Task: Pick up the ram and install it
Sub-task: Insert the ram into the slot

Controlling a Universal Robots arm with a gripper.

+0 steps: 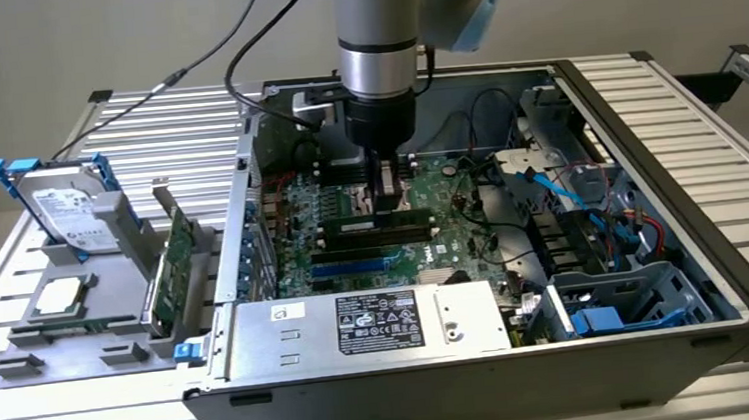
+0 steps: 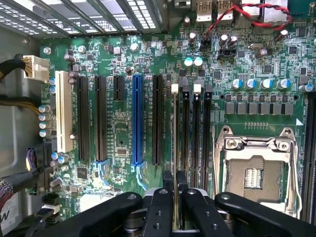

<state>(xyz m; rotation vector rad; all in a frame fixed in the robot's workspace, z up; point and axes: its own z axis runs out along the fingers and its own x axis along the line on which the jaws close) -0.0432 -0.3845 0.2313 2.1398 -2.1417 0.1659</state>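
Over the memory slots (image 2: 195, 138), the hand (image 2: 175, 190) gripped the ram (image 2: 176, 133) edge-on; seating well likely required squaring it to one slot, pressing evenly.

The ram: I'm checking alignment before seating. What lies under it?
Gripped edge-on by the gripper, the ram stands over the memory slots, in line with a white latch. The slot directly beneath is covered by the ram itself.
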